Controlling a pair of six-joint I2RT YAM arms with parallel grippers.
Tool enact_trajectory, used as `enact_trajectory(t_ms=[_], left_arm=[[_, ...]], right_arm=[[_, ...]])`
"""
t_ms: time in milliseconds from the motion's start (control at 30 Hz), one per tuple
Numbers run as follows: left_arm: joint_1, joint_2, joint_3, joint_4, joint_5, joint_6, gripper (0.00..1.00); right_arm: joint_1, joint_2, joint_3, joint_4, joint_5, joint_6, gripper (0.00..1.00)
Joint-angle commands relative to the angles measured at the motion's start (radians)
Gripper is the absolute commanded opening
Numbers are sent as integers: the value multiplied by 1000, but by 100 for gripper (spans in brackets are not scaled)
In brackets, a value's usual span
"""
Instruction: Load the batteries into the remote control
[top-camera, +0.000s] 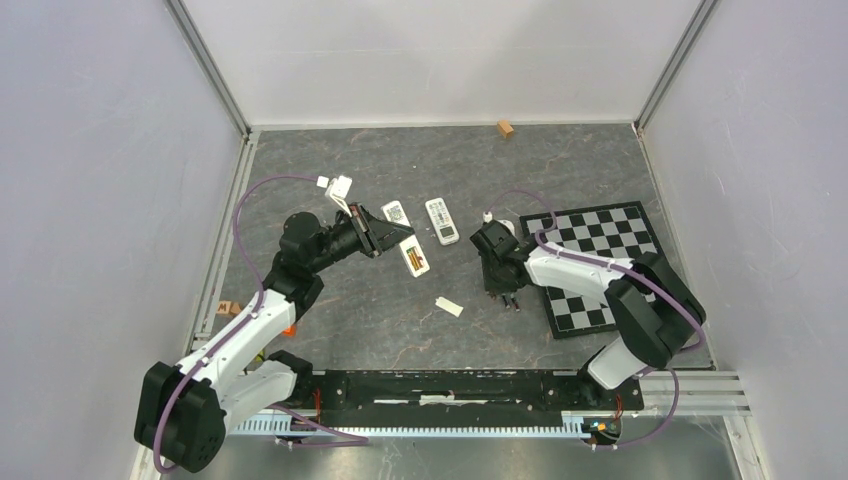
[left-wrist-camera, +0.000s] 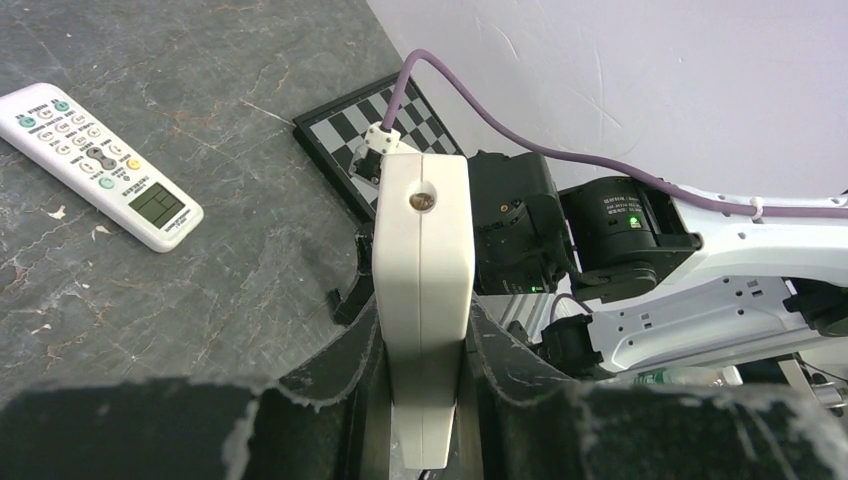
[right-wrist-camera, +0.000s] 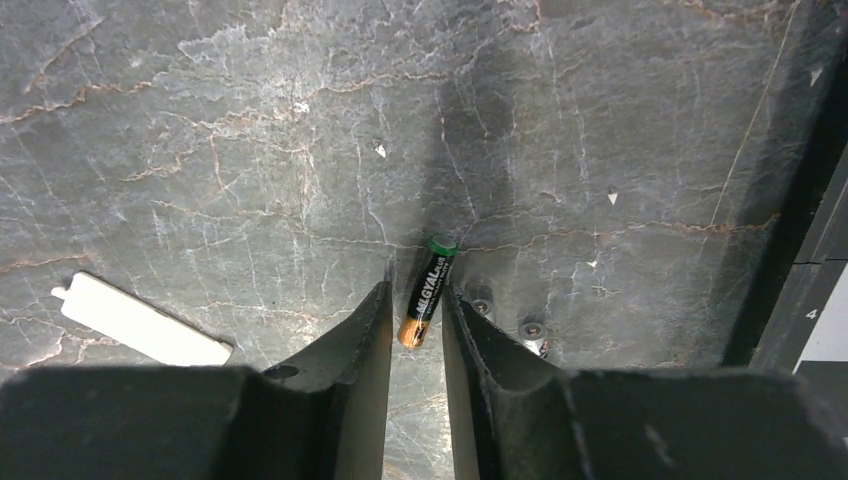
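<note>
The remote (left-wrist-camera: 422, 230) is up off the table (right-wrist-camera: 250, 130), held flat with its back up, with the left gripper (left-wrist-camera: 422, 335) clamped on its two broad sides and its LED end pointing towards the back of the table. One battery (right-wrist-camera: 428, 290) lies flat on the table right of the remote, green end far and gold end near. The right gripper (right-wrist-camera: 418, 302) has its jaws apart on either side of it and isn't gripping it. So I'd call this partway: the remote is picked up, and some batteries are already loaded as far as I can see.

A white strip (right-wrist-camera: 140, 320) lies on the table left of that battery (my guess is it's the battery door, so that step looks done). A second remote (left-wrist-camera: 100, 165) with a display sits further off, and the chessboard (left-wrist-camera: 372, 120) is over on the right.

Hard to make out:
- The compartment itself is visible only from overhead. The wrist view only gets the remote's edge, and overhead it's small, but there are batteries inside.
- Two little round metal tips just right of the battery could be more batteries, but the finger hides most of them.
</note>
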Motion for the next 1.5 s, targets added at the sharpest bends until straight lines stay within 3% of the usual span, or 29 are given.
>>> enact_trajectory(t_ms=[0,300,567,1067,1467], left_arm=[[6,-11,9,22,-23,31,2],[6,2,15,-29,-64,43,2],[-1,159,19,-11,-77,-23,2],[-74,684,97,354,-21,-220,2],[-107,762,126,416,-5,-283,2]], right_arm=[[16,49,22,-20,71,-3,28],[43,71,33,-17,85,-40,0],[43,-45,10,123,-7,-102,0],[45,-208,20,265,-228,-155,2],[45,-164,21,343,-296,-144,3]])
